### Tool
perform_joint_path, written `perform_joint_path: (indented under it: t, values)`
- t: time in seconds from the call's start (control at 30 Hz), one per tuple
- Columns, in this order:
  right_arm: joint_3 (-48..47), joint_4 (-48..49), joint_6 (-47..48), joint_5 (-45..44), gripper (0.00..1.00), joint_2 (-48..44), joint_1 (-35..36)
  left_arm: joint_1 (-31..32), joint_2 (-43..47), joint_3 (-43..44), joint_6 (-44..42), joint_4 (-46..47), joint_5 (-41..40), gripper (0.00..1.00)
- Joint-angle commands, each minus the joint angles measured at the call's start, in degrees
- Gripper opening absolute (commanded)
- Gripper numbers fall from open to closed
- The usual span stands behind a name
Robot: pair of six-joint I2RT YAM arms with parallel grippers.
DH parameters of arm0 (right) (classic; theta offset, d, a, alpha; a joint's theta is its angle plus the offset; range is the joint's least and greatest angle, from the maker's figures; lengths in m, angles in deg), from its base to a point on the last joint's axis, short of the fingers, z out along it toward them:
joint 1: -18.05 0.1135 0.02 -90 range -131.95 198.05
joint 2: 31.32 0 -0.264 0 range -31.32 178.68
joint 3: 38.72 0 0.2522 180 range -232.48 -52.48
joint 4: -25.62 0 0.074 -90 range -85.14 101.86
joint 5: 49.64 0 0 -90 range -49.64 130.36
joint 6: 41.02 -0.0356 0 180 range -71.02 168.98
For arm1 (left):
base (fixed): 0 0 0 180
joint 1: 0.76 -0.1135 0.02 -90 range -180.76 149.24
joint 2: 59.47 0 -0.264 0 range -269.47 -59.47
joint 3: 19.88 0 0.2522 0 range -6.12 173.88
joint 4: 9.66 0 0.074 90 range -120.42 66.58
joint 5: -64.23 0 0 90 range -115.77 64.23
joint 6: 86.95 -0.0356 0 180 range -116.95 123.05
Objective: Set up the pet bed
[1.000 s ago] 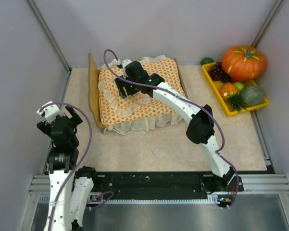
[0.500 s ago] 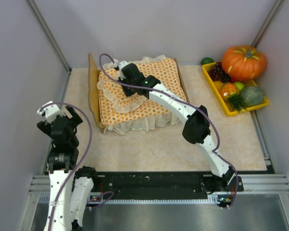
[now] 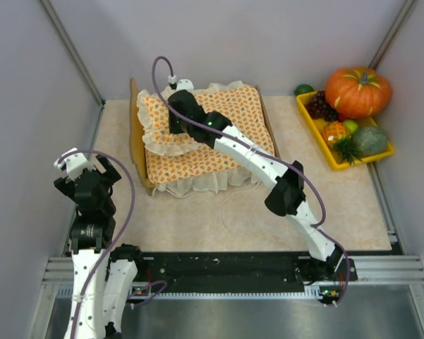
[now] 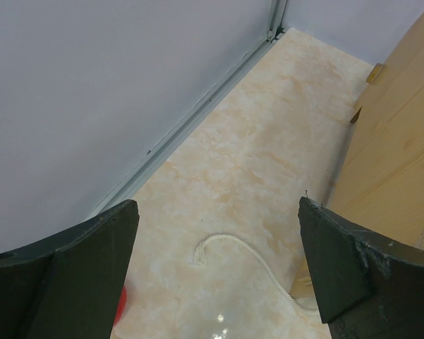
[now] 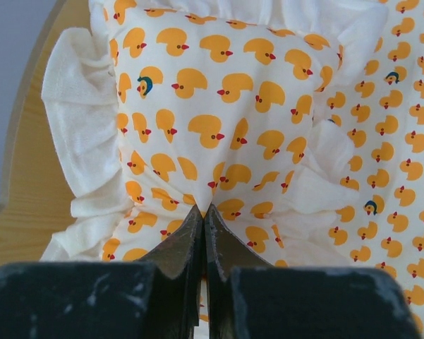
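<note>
The pet bed, a light-wood frame with a tall headboard [image 3: 136,134], stands at the back middle of the table. An orange-dotted ruffled bedspread [image 3: 226,152] covers it. A small matching pillow [image 3: 155,126] lies at the headboard end. My right gripper [image 3: 176,121] is shut, pinching the pillow's fabric. In the right wrist view the closed tips [image 5: 203,212] bite a fold of the pillow [image 5: 219,99], with the headboard [image 5: 28,183] to the left. My left gripper [image 3: 85,169] hovers open and holds nothing at the near left, beside the headboard [image 4: 388,169].
A yellow tray [image 3: 324,145] with a pumpkin [image 3: 358,90] and other fruit stands at the back right. A white string [image 3: 229,198] lies on the table in front of the bed, its other end [image 4: 268,265] ahead of my left gripper. Walls close in on three sides.
My right gripper has shut on the pillow and moved it left and back, toward the headboard. The left arm has not moved.
</note>
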Motion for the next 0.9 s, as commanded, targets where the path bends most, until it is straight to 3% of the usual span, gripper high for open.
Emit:
perform_joint_path:
  t: [0.0, 0.3, 0.87]
  values:
    - [-5.4, 2.5, -11.4, -11.4, 0.00, 1.7, 1.3, -0.4, -0.4, -0.2, -0.1, 2.3, -0.6, 0.99]
    - [-7.2, 6.7, -16.6, -12.1, 0.00, 7.5, 2.0, -0.4, -0.4, -0.1, 0.0, 2.3, -0.7, 0.99]
    - [-7.8, 9.1, -10.9, -10.3, 0.00, 10.9, 4.1, -0.4, -0.7, -0.2, -0.2, 2.5, -0.4, 0.99]
